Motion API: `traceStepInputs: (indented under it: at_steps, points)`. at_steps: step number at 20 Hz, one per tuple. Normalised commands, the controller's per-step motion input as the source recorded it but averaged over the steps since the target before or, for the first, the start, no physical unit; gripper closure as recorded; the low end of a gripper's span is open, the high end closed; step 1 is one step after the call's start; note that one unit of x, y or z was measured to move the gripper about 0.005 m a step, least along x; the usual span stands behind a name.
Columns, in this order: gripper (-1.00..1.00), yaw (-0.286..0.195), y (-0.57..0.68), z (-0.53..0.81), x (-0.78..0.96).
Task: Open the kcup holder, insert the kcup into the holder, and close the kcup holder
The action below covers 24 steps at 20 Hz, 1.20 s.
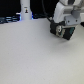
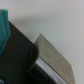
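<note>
In the exterior view my gripper [image 1: 63, 29] hangs low at the back right of the white table, right against a small black boxy shape that may be the kcup holder [image 1: 55, 29]. A tiny pale and greenish patch [image 1: 60, 31] shows between them; it may be the kcup, but it is too blurred to tell. The wrist view is blurred. It shows a black surface [image 2: 17, 57], a grey-olive slab [image 2: 51, 54] with a dark edge below it, and a teal patch [image 2: 4, 27] at the frame's border. My fingers do not show clearly in either view.
A tall white bottle-like post [image 1: 25, 10] stands at the back on the exterior view's left, in front of a dark backdrop. The white tabletop [image 1: 35, 55] spreads toward the front. The arm's white links [image 1: 67, 12] rise above the gripper.
</note>
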Motion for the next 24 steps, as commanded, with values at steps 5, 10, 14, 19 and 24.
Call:
traceStepInputs:
  at_steps: [5, 10, 14, 19, 24]
  points:
    - [-1.00, 0.089, 0.45, 0.02, -0.68]
    - [-1.00, 0.086, 0.45, 0.01, -0.70]
    - [-1.00, 0.064, 0.43, 0.03, -0.57]
    - [-1.00, 0.000, 0.15, 0.53, 0.07]
    - [-1.00, -0.019, 0.04, 0.28, 0.18]
